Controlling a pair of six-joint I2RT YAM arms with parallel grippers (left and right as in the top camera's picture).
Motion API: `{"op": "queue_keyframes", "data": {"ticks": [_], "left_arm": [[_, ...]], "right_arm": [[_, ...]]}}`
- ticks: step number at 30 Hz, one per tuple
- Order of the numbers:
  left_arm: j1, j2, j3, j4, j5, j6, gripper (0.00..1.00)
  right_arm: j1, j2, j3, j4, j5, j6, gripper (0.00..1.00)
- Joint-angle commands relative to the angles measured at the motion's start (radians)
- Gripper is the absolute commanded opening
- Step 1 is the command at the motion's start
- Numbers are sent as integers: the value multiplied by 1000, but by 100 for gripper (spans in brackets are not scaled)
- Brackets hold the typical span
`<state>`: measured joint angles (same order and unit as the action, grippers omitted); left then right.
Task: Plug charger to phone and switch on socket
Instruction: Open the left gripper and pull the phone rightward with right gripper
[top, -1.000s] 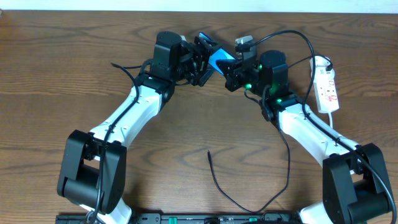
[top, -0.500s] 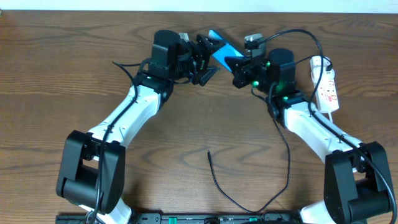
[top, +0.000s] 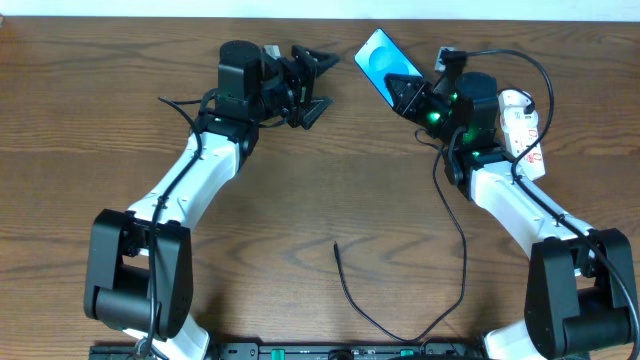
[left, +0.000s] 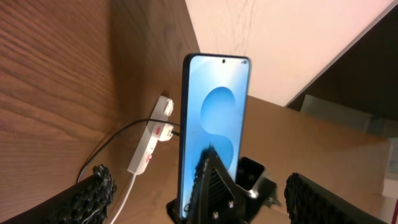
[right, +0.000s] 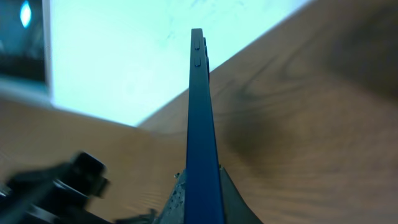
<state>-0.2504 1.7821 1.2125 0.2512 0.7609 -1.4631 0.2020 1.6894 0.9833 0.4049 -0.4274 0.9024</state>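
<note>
My right tool (top: 410, 95) is clamped on one end of the flat black-edged smartphone with a bright blue screen (top: 384, 60), holding it raised and tilted over the far side of the brown wooden counter (top: 300, 200). My left tool (top: 318, 83) gapes wide with nothing in it, near the phone but apart. The long thin black charger cable (top: 343, 283) lies loose on the counter, well apart from the phone. The narrow white power strip (top: 528, 150) lies beside my right arm.

phone (top: 386, 62) left of socket (top: 527, 140) | charger (top: 341, 275) on table (top: 300, 200), nearer front
</note>
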Motion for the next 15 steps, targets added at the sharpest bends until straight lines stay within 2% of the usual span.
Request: {"op": "queue_keyframes", "data": {"ticks": [1,8,11,15], "left_arm": [[25,-35,23,6,13,6,89],[52,-35,23,6,-21,21,89],[53,-35,23,14,-48,38,89],[53,-35,23,28,-82,37,89]], "right_arm": [[-4,-3,22,14,-19,327,1],[-4,-3,22,66,-143,370,1],[-3,-3,22,83,-198,439,1],[16,-3,22,86,-212,451,1]]}}
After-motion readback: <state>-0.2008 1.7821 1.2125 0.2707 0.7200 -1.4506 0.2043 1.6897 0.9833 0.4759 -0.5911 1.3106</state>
